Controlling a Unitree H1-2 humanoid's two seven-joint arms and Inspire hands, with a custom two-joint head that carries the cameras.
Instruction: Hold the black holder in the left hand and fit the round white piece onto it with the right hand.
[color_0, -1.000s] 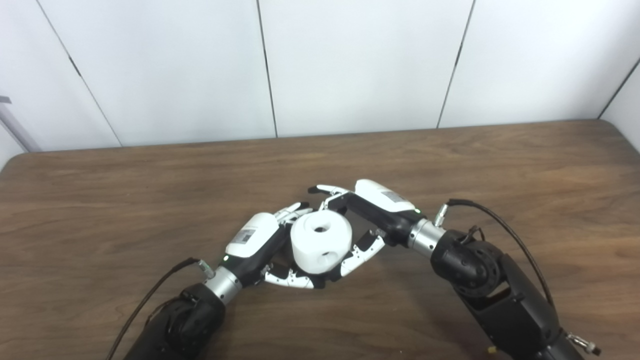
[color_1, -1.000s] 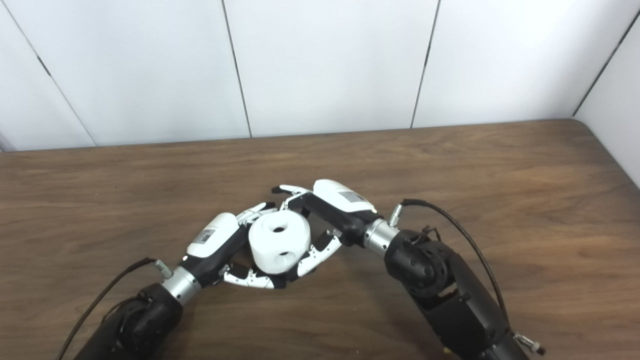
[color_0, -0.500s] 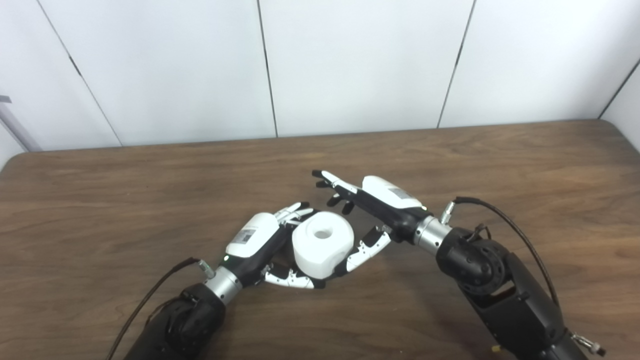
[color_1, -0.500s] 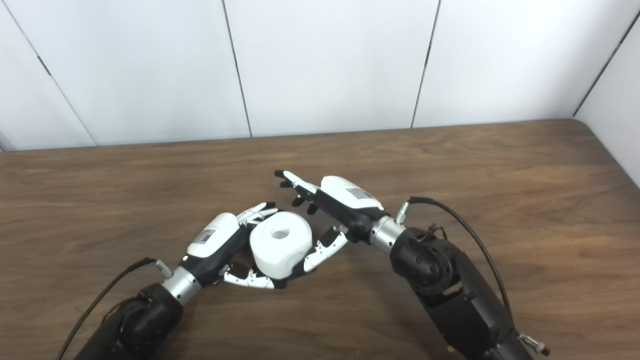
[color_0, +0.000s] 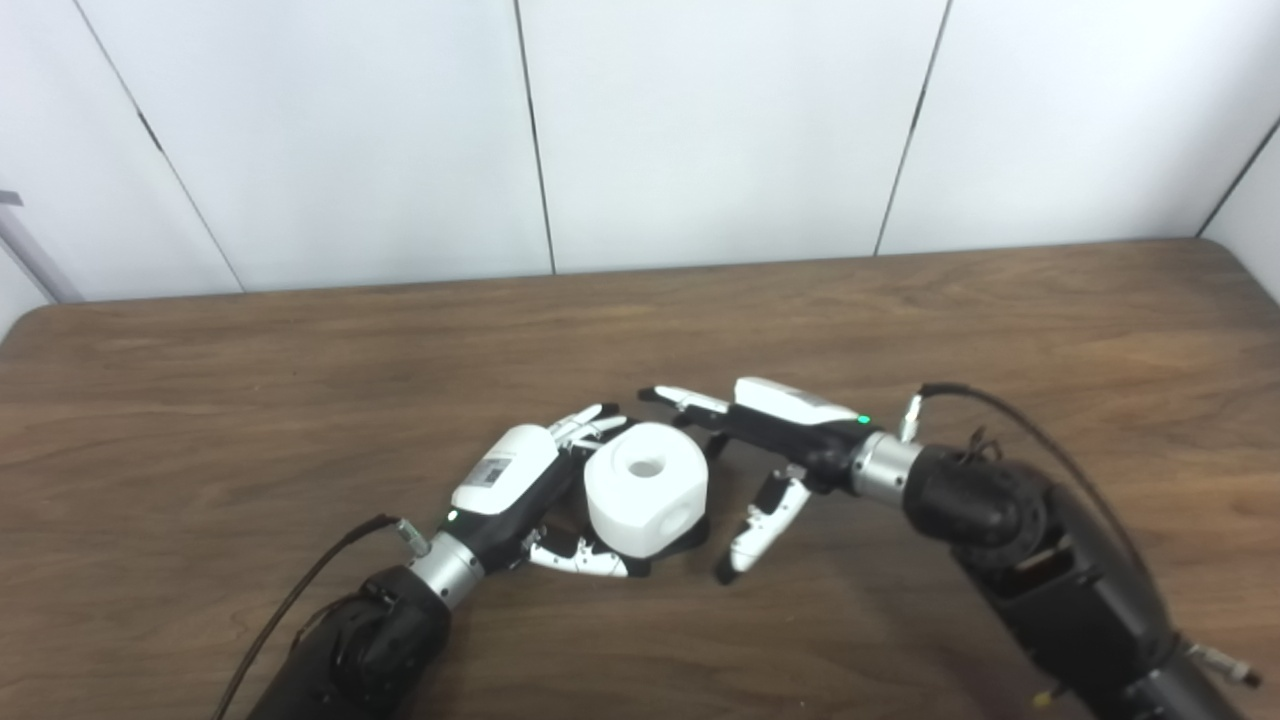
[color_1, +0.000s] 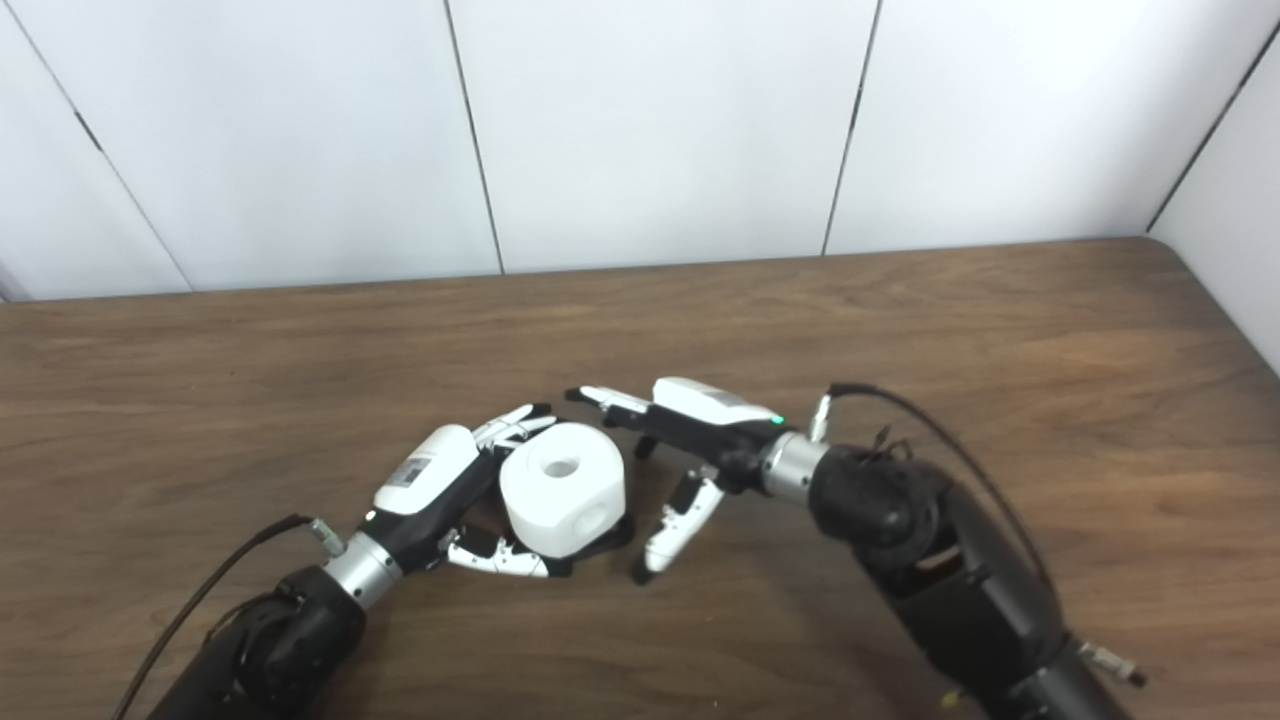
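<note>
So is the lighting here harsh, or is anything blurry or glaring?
Left eye view: soft, even light, only faint shadows on the table under the left hand and right hand; the round white piece looks bright, its surface detail partly washed out. Right eye view: equally sharp, no glare.

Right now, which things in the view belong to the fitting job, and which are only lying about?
Belong to the job:
- round white piece, sitting on the black holder
- left hand, gripping the holder from below
- right hand, open beside the piece, not touching it

Lying about:
- nothing loose; only the wooden table and the arm cables
</note>
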